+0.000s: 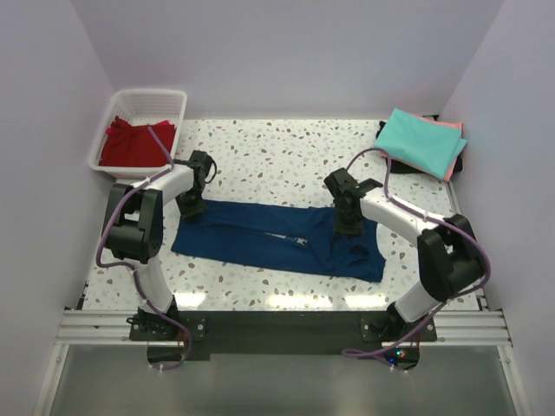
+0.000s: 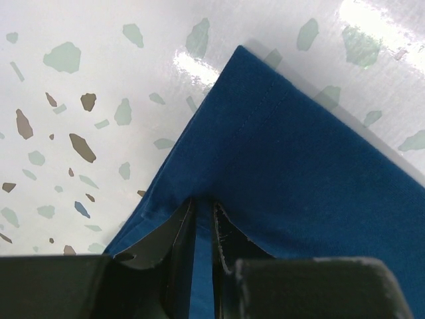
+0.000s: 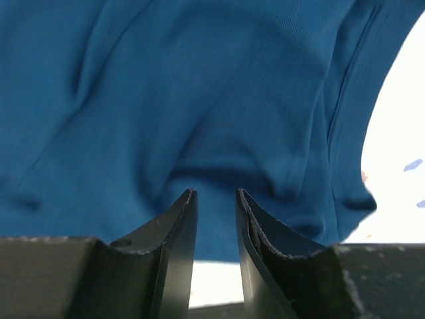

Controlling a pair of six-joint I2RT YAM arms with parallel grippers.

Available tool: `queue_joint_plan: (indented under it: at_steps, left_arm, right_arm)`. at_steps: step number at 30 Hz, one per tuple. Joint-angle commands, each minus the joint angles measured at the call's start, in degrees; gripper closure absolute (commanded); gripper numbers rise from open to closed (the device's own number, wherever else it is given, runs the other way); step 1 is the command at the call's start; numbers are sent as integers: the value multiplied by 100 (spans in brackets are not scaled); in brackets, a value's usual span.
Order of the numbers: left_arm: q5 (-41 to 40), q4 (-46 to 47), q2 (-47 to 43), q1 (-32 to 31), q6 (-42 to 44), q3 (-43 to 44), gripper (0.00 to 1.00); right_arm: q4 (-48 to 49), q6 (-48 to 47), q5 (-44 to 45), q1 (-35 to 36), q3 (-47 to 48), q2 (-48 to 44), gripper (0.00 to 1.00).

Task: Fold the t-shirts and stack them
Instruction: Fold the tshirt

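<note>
Two arms are bolted at the near edge of a white, speckled terrazzo-pattern table [image 1: 277,156]. A navy blue cloth t-shirt [image 1: 260,238] [image 2: 299,173] [image 3: 199,86] lies just beyond them as a long folded band. It runs left to right across the near half of the table, and its right end is rumpled. The left gripper [image 1: 192,208] [image 2: 204,206] sits at the band's far left corner, its fingers pressed onto a narrow strip of the navy cloth pinched between them. The right gripper [image 1: 351,227] [image 3: 216,196] stands on the right part of the band, its fingers slightly spread with nothing between them. At the far left corner, a white slatted plastic basket [image 1: 152,93] holds a crumpled red cloth t-shirt [image 1: 134,143]. At the far right corner, a folded teal cloth t-shirt [image 1: 421,143] lies on top of a folded salmon-pink cloth t-shirt [image 1: 455,160].
</note>
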Motion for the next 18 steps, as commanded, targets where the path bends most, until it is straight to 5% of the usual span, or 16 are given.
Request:
queue_joint_plan:
  at_steps: [1, 18]
  left_arm:
    - [-27, 249, -91, 22, 72, 23, 81]
    - [-186, 64, -22, 286, -86, -127, 80]
  right_arm:
    - [805, 127, 469, -253, 336, 592, 66]
    - [1158, 101, 83, -1281, 598, 2007, 68]
